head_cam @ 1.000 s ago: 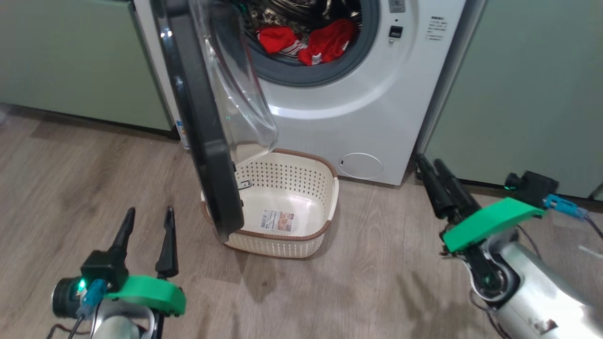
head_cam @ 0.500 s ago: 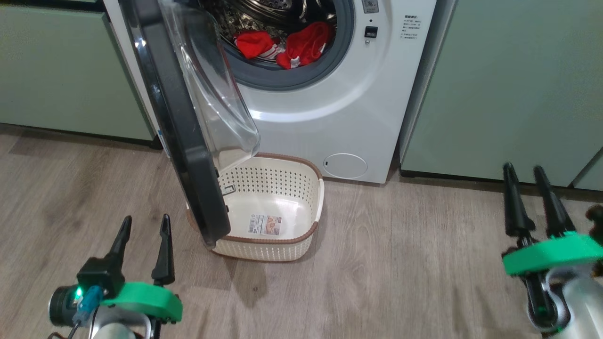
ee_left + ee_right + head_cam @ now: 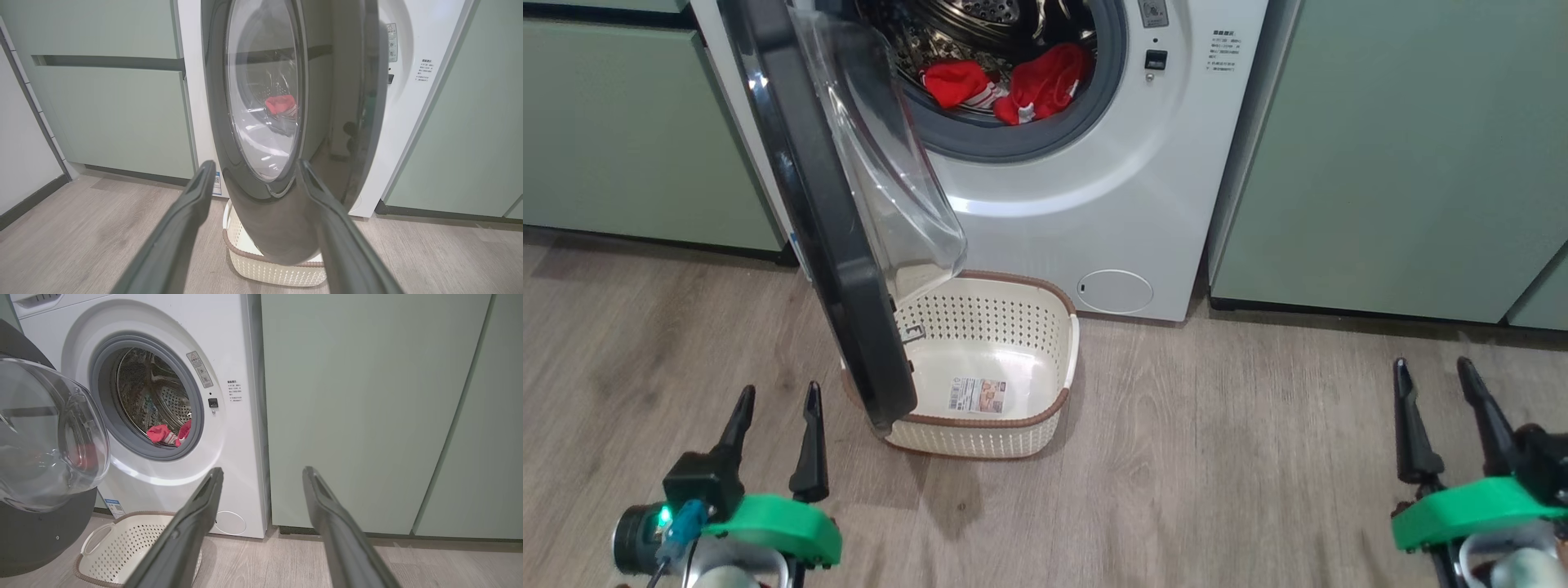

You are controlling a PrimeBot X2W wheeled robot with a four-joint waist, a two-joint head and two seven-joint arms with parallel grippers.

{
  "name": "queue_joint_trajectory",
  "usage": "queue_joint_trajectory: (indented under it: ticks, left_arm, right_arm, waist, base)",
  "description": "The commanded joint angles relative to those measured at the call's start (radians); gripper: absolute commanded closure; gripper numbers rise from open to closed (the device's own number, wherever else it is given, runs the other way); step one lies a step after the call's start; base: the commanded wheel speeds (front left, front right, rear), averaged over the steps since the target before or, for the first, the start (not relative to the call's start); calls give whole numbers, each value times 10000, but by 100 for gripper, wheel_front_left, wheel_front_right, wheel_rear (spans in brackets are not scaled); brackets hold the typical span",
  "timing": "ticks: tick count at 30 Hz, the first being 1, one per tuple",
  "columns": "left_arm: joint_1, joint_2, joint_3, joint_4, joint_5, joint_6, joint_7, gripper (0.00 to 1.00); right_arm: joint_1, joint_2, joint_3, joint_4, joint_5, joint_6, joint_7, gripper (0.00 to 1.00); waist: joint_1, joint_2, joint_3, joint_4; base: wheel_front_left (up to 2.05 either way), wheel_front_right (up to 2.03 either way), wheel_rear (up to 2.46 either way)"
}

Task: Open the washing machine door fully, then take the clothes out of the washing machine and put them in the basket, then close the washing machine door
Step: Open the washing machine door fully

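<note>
Red clothes [image 3: 1029, 82]: inside the washing machine [image 3: 1094, 204]. Our left gripper [image 3: 779, 390] and right gripper [image 3: 1432, 365]: spread, empty. Hazard we note: washing machine door [image 3: 825, 245] overhangs basket [image 3: 972, 441]; dropped garments may catch there.

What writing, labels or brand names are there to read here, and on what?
No text reads clearly.
Too small: printed lines on the washing machine front.
Blurred: warning sticker above those lines.
Too small: blue sticker low on its front.
Blurred: paper label in the basket.
</note>
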Motion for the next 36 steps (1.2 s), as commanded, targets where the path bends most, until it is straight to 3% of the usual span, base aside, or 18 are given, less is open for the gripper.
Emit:
queue_joint_trajectory:
  ticks: [1, 24, 25, 26, 27, 28, 36]
  left_arm:
    - [-369, 87, 296, -270, 20, 63, -67, 0]
    - [-374, 86, 242, -119, -88, 111, -67, 0]
    - [-376, 86, 249, -119, -100, 115, -67, 6]
    - [-377, 86, 255, -116, -110, 119, -67, 49]
    - [-380, 86, 273, -133, -125, 142, -67, 80]
    - [-382, 86, 312, -200, -147, 178, -67, 100]
    - [-714, 86, 1265, -1179, -758, 628, -67, 100]
  right_arm:
    - [-17, -23, 111, -380, -168, -7, -93, 0]
    - [518, 347, -155, -263, -616, -7, -93, 0]
    - [516, 349, -153, -251, -622, -7, -93, 0]
    - [515, 352, -149, -239, -623, -7, -93, 0]
    - [515, 356, -146, -229, -621, -7, -93, 0]
    - [515, 360, -143, -215, -615, -7, -93, 0]
    - [461, 428, -85, -157, -587, -7, -93, 0]
  waist:
    - [0, 0, -14, -7]
    - [0, 0, -100, -56]
    - [0, 0, -98, -52]
    - [0, 0, -98, -46]
    - [0, 0, -99, -40]
    - [0, 0, -97, -33]
    - [0, 0, -54, 47]
  base:
    - [0, 0, 0]
    - [0, 0, 0]
    - [0, 0, 0]
    - [0, 0, 0]
    - [0, 0, 0]
    - [0, 0, 0]
    - [0, 0, 0]
